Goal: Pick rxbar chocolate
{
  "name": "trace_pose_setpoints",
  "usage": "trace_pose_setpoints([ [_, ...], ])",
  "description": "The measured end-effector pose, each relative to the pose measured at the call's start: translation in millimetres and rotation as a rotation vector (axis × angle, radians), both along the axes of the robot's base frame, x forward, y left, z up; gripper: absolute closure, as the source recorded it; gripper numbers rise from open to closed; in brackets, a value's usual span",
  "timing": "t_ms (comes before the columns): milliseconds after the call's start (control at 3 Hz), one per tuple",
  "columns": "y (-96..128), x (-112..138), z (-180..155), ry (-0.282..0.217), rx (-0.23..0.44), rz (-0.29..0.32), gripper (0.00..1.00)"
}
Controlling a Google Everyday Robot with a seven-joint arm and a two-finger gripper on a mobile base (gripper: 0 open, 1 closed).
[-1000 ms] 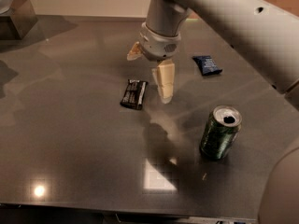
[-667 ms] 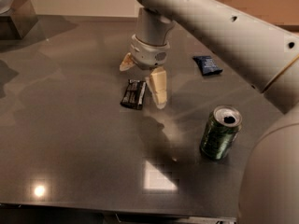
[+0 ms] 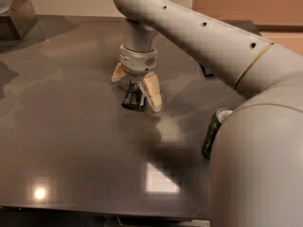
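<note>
The rxbar chocolate [image 3: 133, 97] is a small flat black wrapper with white lettering, lying on the dark grey table [image 3: 71, 141] near its middle. My gripper [image 3: 136, 90] hangs straight above it, open, with one cream finger [image 3: 152, 91] to the right of the bar and the other finger [image 3: 118, 73] to its left and behind. The bar lies between the fingers, partly hidden by the right finger. The fingertips are close to the table top and are not closed on the bar.
A green can [image 3: 215, 131] stands to the right, partly hidden by my arm [image 3: 222, 56]. A dark wrapper [image 3: 206, 71] shows just behind the arm. A dark box [image 3: 16, 18] sits at the far left corner.
My gripper has moved left from beside the bar to over it and has come down, so the fingers now straddle the bar. The arm now covers more of the can and the blue wrapper.
</note>
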State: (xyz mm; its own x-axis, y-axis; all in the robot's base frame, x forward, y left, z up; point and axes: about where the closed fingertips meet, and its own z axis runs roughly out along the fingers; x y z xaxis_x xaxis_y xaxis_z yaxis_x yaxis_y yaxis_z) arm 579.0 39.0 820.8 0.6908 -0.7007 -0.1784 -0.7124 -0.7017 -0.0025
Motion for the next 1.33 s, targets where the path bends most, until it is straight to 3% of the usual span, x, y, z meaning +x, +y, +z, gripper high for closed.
trace_pose_setpoints([
  [333,5.0,3.3,-0.1,-0.002,-0.015,0.038,0.18],
  [1333,-1.5,7.5,4.3,0.004,-0.023,0.046,0.89],
])
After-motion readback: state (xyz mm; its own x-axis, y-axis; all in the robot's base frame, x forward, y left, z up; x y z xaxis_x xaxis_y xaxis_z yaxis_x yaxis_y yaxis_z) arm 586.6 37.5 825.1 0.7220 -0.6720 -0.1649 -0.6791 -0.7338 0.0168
